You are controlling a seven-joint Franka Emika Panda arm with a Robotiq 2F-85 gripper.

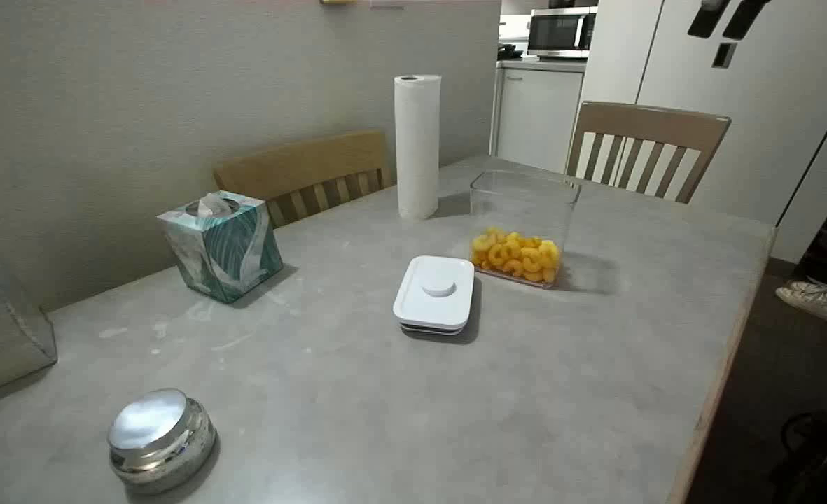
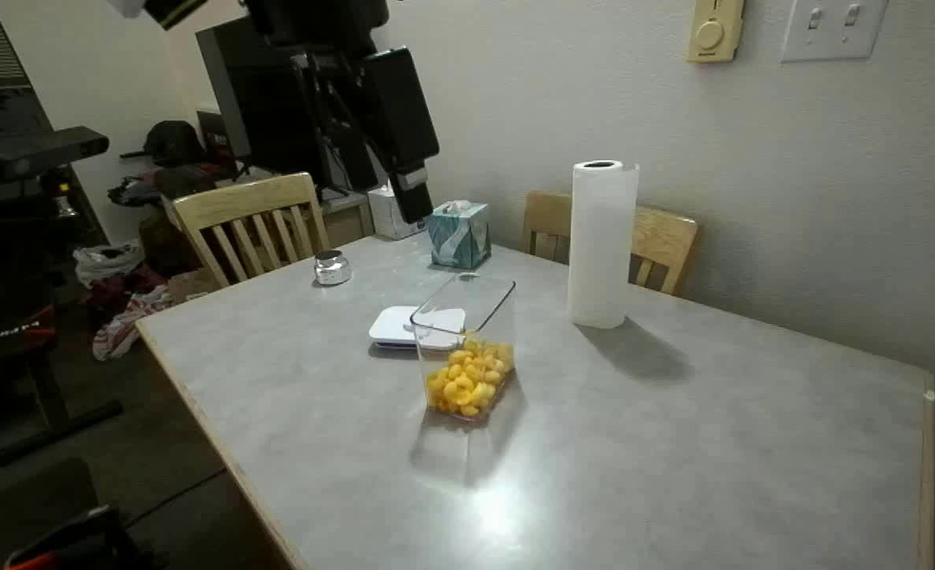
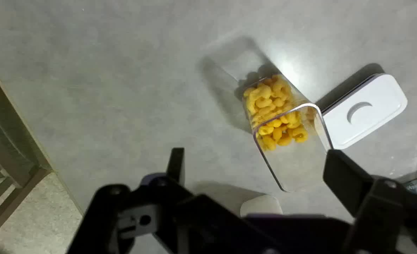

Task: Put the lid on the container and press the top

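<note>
The gripper [image 3: 257,164], fingers apart, hangs clear of lid [image 1: 433,304] and container [image 1: 522,213] (microwave [image 1: 559,33] only in an exterior view).

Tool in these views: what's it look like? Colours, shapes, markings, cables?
The tool is mostly black, with blocky, angular fingers. The wrist view shows a grey plate with a dark round hole. In an exterior view, a light grey patch sits near one fingertip. I can't make out lettering or cables.
</note>
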